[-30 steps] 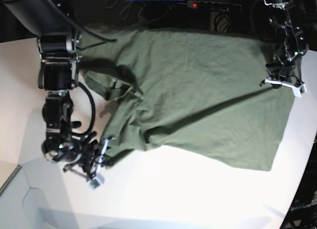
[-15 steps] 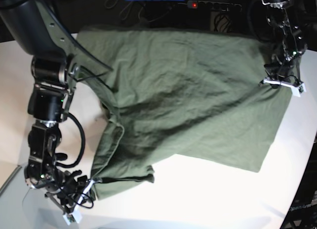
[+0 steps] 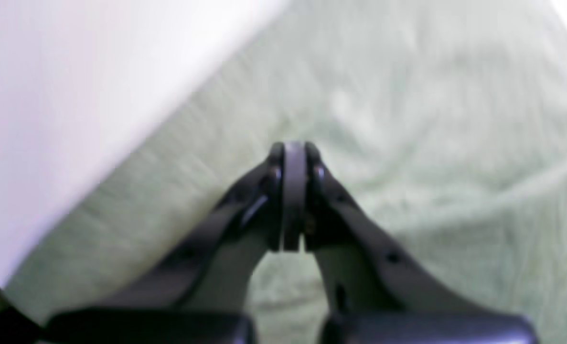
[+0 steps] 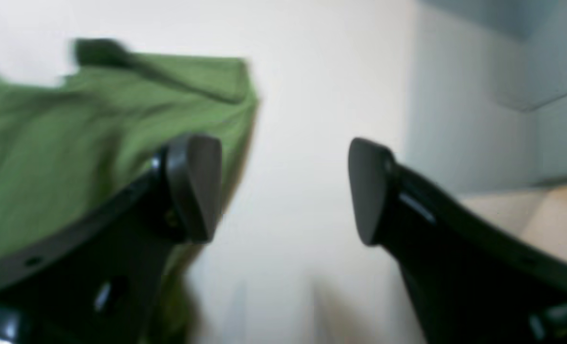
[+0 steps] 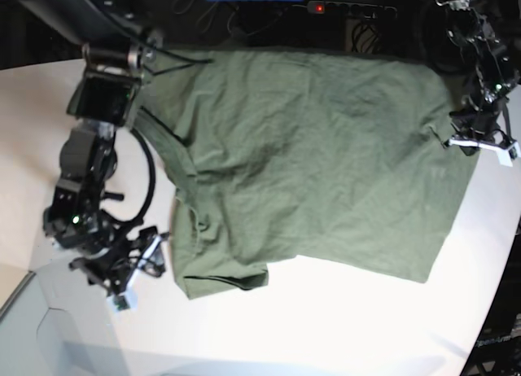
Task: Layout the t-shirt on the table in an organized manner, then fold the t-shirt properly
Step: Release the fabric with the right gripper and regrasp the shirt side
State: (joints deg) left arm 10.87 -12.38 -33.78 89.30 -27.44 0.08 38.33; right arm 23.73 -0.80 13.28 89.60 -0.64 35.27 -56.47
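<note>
T-shirt (image 5: 317, 156): olive green, spread wrinkled across the far half of the table (image 5: 342, 327), one sleeve folded over near the tabletop's left edge in the base view. Right gripper (image 4: 283, 191): jaws wide apart, holding nothing, just beside that sleeve (over bare tabletop). Left gripper (image 3: 293, 196): jaws pressed together over the shirt's right edge; whether cloth is pinched, cannot tell.

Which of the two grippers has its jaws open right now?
The right gripper: its jaws stand wide apart beside the olive-green cotton t-shirt, holding nothing. The left gripper is shut above the shirt.
</note>
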